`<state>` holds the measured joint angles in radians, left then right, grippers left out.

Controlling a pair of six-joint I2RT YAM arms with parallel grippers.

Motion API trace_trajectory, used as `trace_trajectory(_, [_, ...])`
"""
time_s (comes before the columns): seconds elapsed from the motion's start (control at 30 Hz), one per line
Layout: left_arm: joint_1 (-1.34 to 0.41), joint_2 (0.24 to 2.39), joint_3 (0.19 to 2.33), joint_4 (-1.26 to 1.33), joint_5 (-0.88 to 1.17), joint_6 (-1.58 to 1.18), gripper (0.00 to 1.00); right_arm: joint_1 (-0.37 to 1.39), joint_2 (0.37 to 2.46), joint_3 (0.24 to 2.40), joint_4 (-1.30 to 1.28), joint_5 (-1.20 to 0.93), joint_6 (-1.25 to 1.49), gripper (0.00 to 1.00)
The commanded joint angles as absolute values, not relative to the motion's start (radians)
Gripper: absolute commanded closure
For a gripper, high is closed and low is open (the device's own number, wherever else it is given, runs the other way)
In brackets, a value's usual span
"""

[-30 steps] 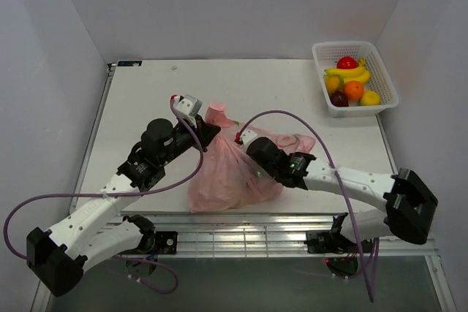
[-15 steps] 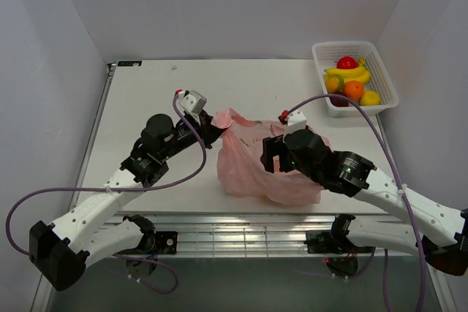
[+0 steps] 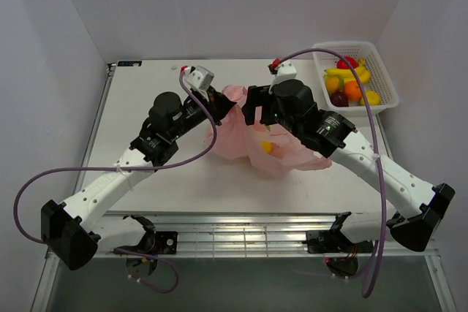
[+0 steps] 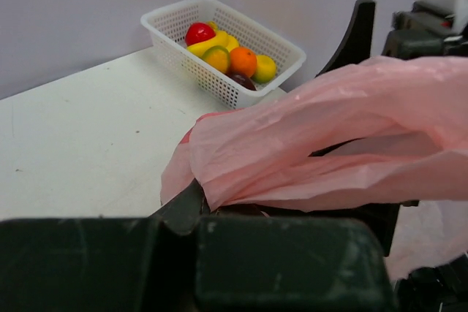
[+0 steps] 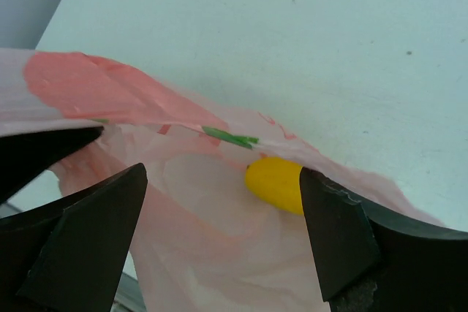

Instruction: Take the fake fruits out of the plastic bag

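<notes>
Your left gripper (image 3: pixel 218 107) sits at the left edge of the plastic bag (image 3: pixel 289 157) and is clamped on a fold of its pink film. In the left wrist view the film comes out from against the dark finger (image 4: pixel 183 210) and stretches away to the right. The bag's top is bunched up between your two grippers. The rest of it spreads down and to the right over the white table (image 3: pixel 139 107).

Your right gripper (image 3: pixel 252 111) is just right of that bunched top, over the bag. Its fingers stand wide apart and hold nothing. The right wrist view looks between the two fingers straight onto crinkled film.

One yellow fruit (image 3: pixel 268 147) shows in the bag, below the right gripper in the top view. In the right wrist view it lies just beside the right-hand finger (image 5: pixel 344 239). You cannot tell from either view whether the finger touches it, and no other fruit can be made out in the bag.

Well to the right of the bag and farther back stands a white lattice basket (image 3: pixel 325 49). In it lie a red fruit (image 3: pixel 348 62), a banana bunch (image 3: pixel 349 73), a yellow-green fruit (image 3: pixel 333 82), an orange fruit (image 3: pixel 353 90), a dark purple fruit (image 3: pixel 338 99) and a lemon-yellow fruit (image 3: pixel 371 97), packed close together.
</notes>
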<state>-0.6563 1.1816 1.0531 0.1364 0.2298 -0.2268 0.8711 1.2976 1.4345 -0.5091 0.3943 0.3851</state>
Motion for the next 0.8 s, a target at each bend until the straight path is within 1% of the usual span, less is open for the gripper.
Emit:
trace_trajectory(0.0, [-0.653,1.071,0.976,0.140,0.248,-0.256,1.00,0.870,1.264,1.317,-0.423,0.240,0.416,0.10])
trace_trajectory(0.1, [-0.658,0.987,0.815,0.135,0.360,-0.294,1.00,0.870,1.249,1.173,-0.373,0.192,0.474,0.10])
trace_trajectory(0.2, [-0.675,0.898,0.660,0.124,0.417,-0.369,1.00,0.883,1.243,1.085,-0.377,0.189,0.506,0.10])
trace_trajectory(0.33, [-0.701,0.789,0.514,0.123,0.422,-0.455,1.00,0.903,1.250,0.970,-0.301,0.248,0.511,0.10])
trace_trajectory(0.47, [-0.713,0.723,0.462,0.120,0.413,-0.502,1.00,0.916,1.282,0.836,-0.070,0.268,0.460,0.10])
trace_trajectory(0.5, [-0.713,0.716,0.457,0.118,0.413,-0.505,1.00,0.919,1.287,0.804,0.065,0.279,0.448,0.10])
trace_trajectory(0.57, [-0.716,0.716,0.460,0.117,0.419,-0.506,1.00,0.920,1.302,0.729,0.165,0.291,0.428,0.10])
trace_trajectory(0.6, [-0.718,0.722,0.463,0.111,0.419,-0.499,1.00,0.922,1.308,0.709,0.261,0.299,0.419,0.10])
trace_trajectory(0.77, [-0.722,0.755,0.495,0.097,0.420,-0.491,1.00,0.931,1.379,0.667,0.403,0.399,0.322,0.10])
